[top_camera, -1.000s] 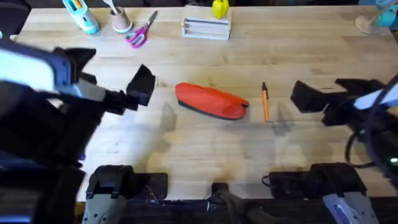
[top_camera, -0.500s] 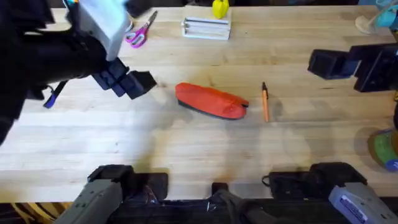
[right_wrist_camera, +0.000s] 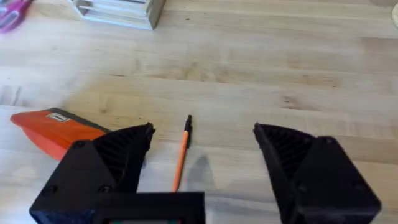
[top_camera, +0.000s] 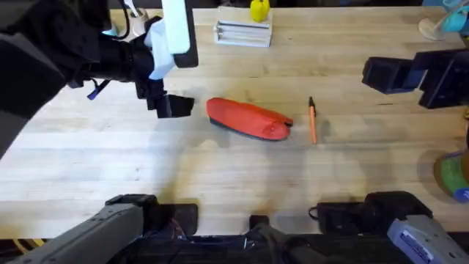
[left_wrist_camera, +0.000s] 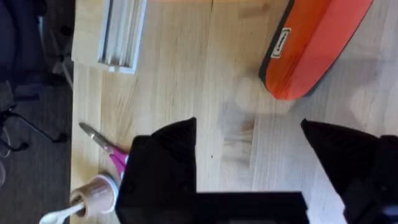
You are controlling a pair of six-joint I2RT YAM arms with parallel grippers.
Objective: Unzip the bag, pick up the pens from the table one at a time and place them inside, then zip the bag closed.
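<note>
Pale wood planks make up the desk (top_camera: 242, 176), and the right arm waits above it while the left arm moves toward the bag. The left pincer (left_wrist_camera: 249, 134) has its two black fingers wide apart, with nothing between them. It is just beside one end of the bag (top_camera: 248, 119), at the bag's left in the view from above. The right pincer (right_wrist_camera: 202, 143) is spread apart too, and it holds nothing. It hangs well off to the right, looking down at the pen (top_camera: 312, 120).

The bag is red-orange and lies flat near the middle of the desk. It looks zipped shut. The pen is orange with a black tip, and it lies just to the right of the bag, not touching it.

I think the step now is to open the zip. To do it well, one pincer should pinch the end of the bag to keep it from sliding. The zip pull is too small to see, so it must be found first. Pink scissors (left_wrist_camera: 109, 149) lie farther back, out of the way.
</note>
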